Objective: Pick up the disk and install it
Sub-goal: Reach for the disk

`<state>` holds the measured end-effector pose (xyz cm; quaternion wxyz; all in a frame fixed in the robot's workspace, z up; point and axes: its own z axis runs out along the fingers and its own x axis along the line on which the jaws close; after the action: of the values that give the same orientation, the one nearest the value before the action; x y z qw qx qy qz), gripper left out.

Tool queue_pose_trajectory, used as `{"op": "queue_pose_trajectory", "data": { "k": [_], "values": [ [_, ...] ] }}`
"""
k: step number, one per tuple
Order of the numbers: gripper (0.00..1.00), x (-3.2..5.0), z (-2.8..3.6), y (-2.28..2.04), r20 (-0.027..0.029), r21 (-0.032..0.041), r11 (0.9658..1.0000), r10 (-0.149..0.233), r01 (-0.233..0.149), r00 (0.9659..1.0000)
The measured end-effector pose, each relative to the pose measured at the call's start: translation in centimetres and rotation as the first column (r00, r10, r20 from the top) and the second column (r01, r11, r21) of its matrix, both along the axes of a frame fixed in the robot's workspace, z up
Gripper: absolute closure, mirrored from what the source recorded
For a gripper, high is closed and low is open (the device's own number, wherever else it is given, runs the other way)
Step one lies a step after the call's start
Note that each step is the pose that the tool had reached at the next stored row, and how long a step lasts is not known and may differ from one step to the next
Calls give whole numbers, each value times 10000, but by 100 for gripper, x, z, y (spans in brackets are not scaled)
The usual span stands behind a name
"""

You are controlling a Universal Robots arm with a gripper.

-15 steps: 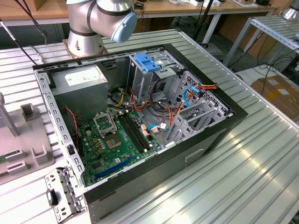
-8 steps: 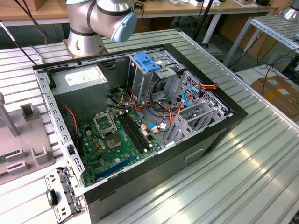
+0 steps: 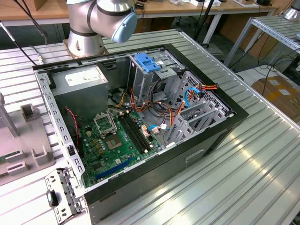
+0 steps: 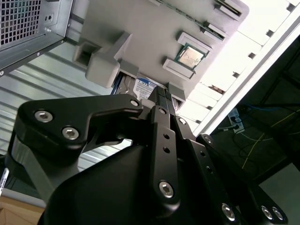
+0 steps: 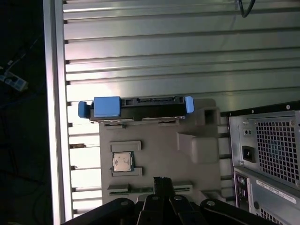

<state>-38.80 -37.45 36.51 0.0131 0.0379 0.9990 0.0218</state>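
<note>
In the second wrist view the disk (image 4: 143,87) is mostly hidden behind the claw (image 4: 162,96) and a grey fixture (image 4: 140,28). In the exterior view the arm (image 3: 101,18) is cut off by the top edge.

Ribbed aluminium surface (image 3: 248,173) spans scene, lit unevenly. Far: long wooden desk (image 3: 187,9) on white legs. Far, exterior view's right: second slatted metal table (image 3: 276,28), well apart from surface. Pale floor (image 3: 253,77) between the two, black leads (image 3: 268,65) trailing over it. Cardboard box (image 3: 279,91) on floor, exterior view's right. In first wrist view: strong glare on slats (image 5: 93,91); dark floor (image 5: 23,140) past surface edge.
</note>
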Motion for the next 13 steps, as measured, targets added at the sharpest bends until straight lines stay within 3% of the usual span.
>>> {"op": "queue_pose_trajectory", "data": {
  "k": [13],
  "values": [
    [89,-63,-24,0,0,26,10000,0,0,10000]
  ]
}}
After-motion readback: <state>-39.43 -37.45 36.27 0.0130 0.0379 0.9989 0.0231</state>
